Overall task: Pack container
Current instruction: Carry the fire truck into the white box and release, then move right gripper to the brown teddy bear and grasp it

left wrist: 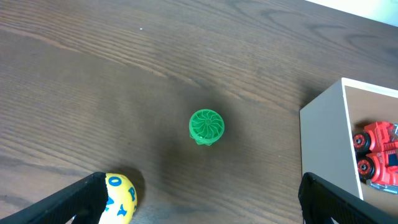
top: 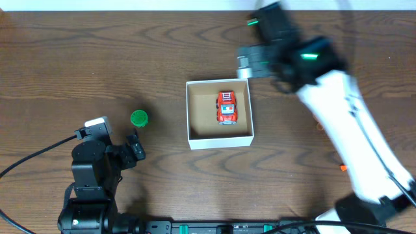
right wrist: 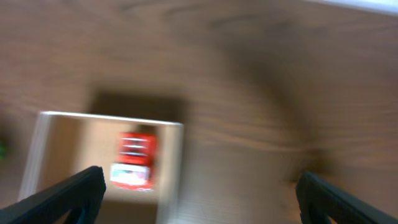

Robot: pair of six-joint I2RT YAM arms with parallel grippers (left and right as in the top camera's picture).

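The container (top: pixel 220 140) stands mid-table, white-walled with a tan inside. A red toy car (top: pixel 226 108) lies in it. A green round toy (top: pixel 139 117) sits on the table to its left. My left gripper (top: pixel 121 136) is open just below the green toy. In the left wrist view the green toy (left wrist: pixel 206 126) lies ahead of the open jaws (left wrist: pixel 202 202). A yellow ball with blue letters (left wrist: pixel 120 197) lies on the table below the left finger, and the container's wall (left wrist: pixel 323 137) is at right. My right gripper (top: pixel 250 62) is open and empty above the container's far right corner. Its blurred wrist view shows the open jaws (right wrist: pixel 199 202), the container (right wrist: pixel 106 117) and the red car (right wrist: pixel 135 160).
The table is dark wood. A black cable (top: pixel 36 156) runs from the left arm towards the left edge. A small orange object (top: pixel 343 168) lies by the right arm's base.
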